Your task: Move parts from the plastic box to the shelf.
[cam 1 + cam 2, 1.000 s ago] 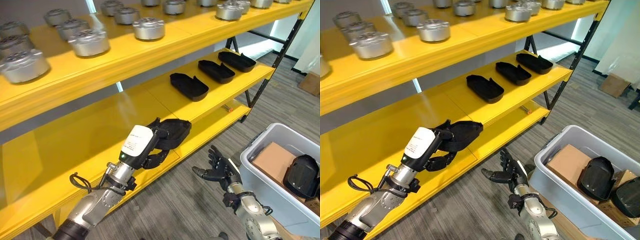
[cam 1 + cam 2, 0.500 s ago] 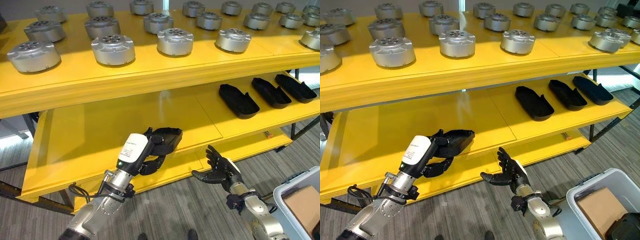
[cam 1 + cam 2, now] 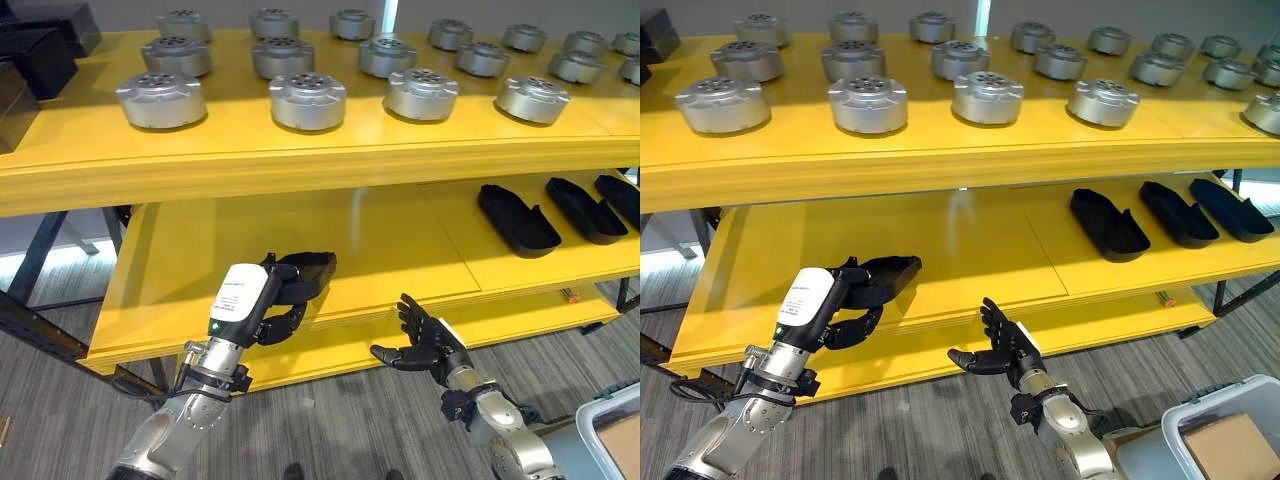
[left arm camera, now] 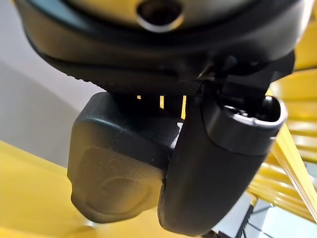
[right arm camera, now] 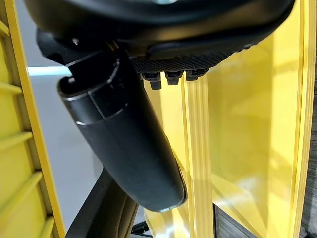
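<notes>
While gripped in the left hand, the black part sits just over the front of the yellow shelf's lower deck.

Long axis of the part runs from the hand up and rightward toward the shelf interior, open hollow side up. Left fingers curl beneath the part, thumb below on the near side; forearm rises from lower left. Right hand hangs before the shelf edge, palm facing left, fingers spread and holding nothing. Three similar black parts lie farther right on the same deck; silver round housings line the upper deck.
</notes>
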Robot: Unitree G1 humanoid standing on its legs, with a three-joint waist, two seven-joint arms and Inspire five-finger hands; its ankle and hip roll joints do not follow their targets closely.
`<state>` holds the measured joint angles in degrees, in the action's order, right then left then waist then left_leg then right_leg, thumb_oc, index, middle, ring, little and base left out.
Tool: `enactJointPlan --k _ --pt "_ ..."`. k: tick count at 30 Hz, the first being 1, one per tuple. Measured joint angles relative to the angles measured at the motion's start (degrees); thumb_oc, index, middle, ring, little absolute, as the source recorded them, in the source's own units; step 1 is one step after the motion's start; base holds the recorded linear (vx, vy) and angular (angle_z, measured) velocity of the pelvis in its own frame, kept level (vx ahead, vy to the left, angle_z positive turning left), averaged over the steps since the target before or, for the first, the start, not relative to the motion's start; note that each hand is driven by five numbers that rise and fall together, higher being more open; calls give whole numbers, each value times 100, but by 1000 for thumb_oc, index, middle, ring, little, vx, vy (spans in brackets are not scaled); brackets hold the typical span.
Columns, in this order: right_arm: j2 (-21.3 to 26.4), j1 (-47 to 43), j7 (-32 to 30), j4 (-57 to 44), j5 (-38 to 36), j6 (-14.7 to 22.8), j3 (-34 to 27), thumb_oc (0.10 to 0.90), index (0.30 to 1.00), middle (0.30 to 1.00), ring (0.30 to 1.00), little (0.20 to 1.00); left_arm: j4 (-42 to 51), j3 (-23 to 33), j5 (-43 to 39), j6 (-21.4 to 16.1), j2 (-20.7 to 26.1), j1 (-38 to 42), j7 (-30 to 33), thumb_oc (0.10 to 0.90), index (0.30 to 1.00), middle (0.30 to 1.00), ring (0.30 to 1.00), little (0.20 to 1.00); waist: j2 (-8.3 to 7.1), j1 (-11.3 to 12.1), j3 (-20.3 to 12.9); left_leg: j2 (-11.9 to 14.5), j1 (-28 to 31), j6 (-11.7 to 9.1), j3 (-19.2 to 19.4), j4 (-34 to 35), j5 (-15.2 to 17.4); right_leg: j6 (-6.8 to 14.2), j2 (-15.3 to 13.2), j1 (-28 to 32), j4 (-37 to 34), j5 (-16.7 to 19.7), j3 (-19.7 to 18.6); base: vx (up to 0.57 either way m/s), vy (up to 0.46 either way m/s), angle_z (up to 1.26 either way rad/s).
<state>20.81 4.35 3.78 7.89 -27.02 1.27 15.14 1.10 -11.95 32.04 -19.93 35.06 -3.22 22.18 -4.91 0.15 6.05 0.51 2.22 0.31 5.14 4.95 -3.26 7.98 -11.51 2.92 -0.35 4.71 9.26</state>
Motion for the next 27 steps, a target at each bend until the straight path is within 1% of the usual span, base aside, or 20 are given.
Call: enactJointPlan --k 1,3,4,5,6,7,8,9,10,11,12,13,14,15,17,20,21,22,25,27 --pt "-21 3 -26 0 -1 1 0 900 1000 1000 1000 1000 -2 5 -20 -1 9 4 0 400 300 300 300 300 -4 2 2 1 16 21 5 -1 13 -18 -13 -75 184 18 48 -59 205 -5" --pt "-35 -70 -56 11 0 22 -26 900 1000 1000 1000 1000 -57 5 -20 -7 6 33 0 400 300 300 300 300 57 27 84 -18 41 177 93 -28 -16 -18 -118 -563 1090 67 274 -19 162 -15" --pt "-32 -84 -56 11 1 48 -33 900 1000 1000 1000 1000 -64 6 -20 -7 5 31 -1 400 300 300 300 300 93 -2 158 -44 87 225 114 -20 19 -5 -224 -751 1504 119 345 4 94 -21" --pt "-28 -59 -46 12 8 41 -18 900 1000 1000 1000 1000 -63 9 -21 -14 7 -10 -4 400 300 300 300 300 138 18 255 -84 193 300 179 -1 58 7 -362 -944 1951 278 453 29 29 -29" --pt "-34 -23 -15 12 10 40 -8 900 1000 1000 1000 1000 -62 23 -20 -21 9 -60 -4 400 300 300 300 300 184 25 289 -100 236 369 219 -1 83 103 -419 -1109 2211 317 510 43 -28 -29" --pt "-31 -3 20 12 11 30 3 900 1000 1000 1000 1000 -62 64 -23 -24 6 -75 -4 400 300 300 300 300 215 26 313 -100 246 408 194 -5 72 239 -307 -1246 2410 -22 492 112 -79 -14" --pt "-32 -2 81 12 11 30 4 900 1000 1000 1000 1000 -59 141 -30 -27 8 -72 -4 400 300 300 300 300 234 16 338 -62 200 419 162 -10 52 294 -62 -1324 2445 -325 382 118 -75 8" --pt "-34 4 112 12 11 31 4 900 1000 1000 1000 1000 -70 230 -30 -25 12 -65 -4 400 300 300 300 300 217 -21 346 -55 132 411 77 -24 34 356 263 -1350 2279 -530 146 149 -87 33" --pt "-16 43 112 11 10 32 -13 900 1000 1000 1000 1000 -154 255 -34 -21 -19 18 -1 400 300 300 300 300 203 -104 346 -81 59 359 -80 -26 -38 234 633 -1300 1932 -686 -140 117 -68 75" --pt "-8 88 84 13 9 32 -24 900 1000 1000 1000 1000 -259 250 -33 -14 -41 105 -1 400 300 300 300 300 200 -265 350 -123 4 392 -297 -26 -16 153 975 -1145 1302 -723 -478 127 -70 88" --pt "12 90 77 14 9 32 -26 900 1000 1000 1000 1000 -328 252 -34 -12 -49 176 1 400 300 300 300 300 190 -311 359 -203 -29 405 -401 -29 -16 10 1105 -1123 880 -641 -619 107 -62 76" --pt "17 88 67 14 9 32 -28 900 1000 1000 1000 1000 -385 244 -33 -11 -52 219 3 400 300 300 300 300 203 -325 376 -273 -28 458 -465 -27 -22 -11 1167 -1133 644 -539 -820 106 -60 62" --pt "15 101 71 16 9 30 -25 900 1000 1000 1000 1000 -411 240 -28 -12 -43 224 2 400 300 300 300 300 203 -387 388 -363 10 466 -566 -24 -22 -51 1104 -1103 319 -354 -883 99 -72 49" --pt "15 110 71 17 9 28 -29 900 1000 1000 1000 1000 -405 243 -30 -16 -40 217 5 400 300 300 300 300 205 -388 391 -443 60 468 -568 -23 -20 -154 1015 -1086 99 -241 -860 86 -64 41" --pt "-25 87 105 189 8 64 -26 900 1000 1000 1000 1000 -392 243 -29 -14 -59 142 15 400 300 300 300 300 190 -276 393 -569 222 526 -554 -22 71 -161 811 -903 -292 42 -651 99 -68 10" --pt "-31 95 142 260 9 62 -20 900 1000 1000 1000 1000 -222 269 -29 -6 -49 -85 19 400 300 300 300 300 168 -189 383 -647 392 482 -553 -26 227 -122 621 -613 -496 355 -647 106 -60 2" --pt "-31 99 157 255 9 62 -19 900 1000 1000 1000 1000 -143 269 -28 1 -52 -147 19 400 300 300 300 300 115 -166 358 -672 426 446 -551 -28 249 -191 569 -488 -481 619 -650 145 -86 -4" --pt "-28 57 156 245 9 49 -20 900 1000 1000 1000 1000 -75 265 -28 8 -69 -234 18 400 300 300 300 300 135 -168 358 -543 466 348 -513 -29 291 -369 705 -450 -467 584 -612 114 -69 -2" --pt "27 75 160 219 8 18 -35 900 1000 1000 1000 1000 -67 279 -37 8 -72 -228 17 400 300 300 300 300 132 -180 357 -363 508 249 -369 -29 327 -383 882 -424 -466 574 -588 91 -62 -10" --pt "16 65 157 191 8 16 -61 900 1000 1000 1000 1000 -32 279 -37 6 -80 -227 10 400 300 300 300 300 132 -217 357 -344 510 200 -361 -28 352 -486 908 -423 -467 478 -586 85 -75 -5"
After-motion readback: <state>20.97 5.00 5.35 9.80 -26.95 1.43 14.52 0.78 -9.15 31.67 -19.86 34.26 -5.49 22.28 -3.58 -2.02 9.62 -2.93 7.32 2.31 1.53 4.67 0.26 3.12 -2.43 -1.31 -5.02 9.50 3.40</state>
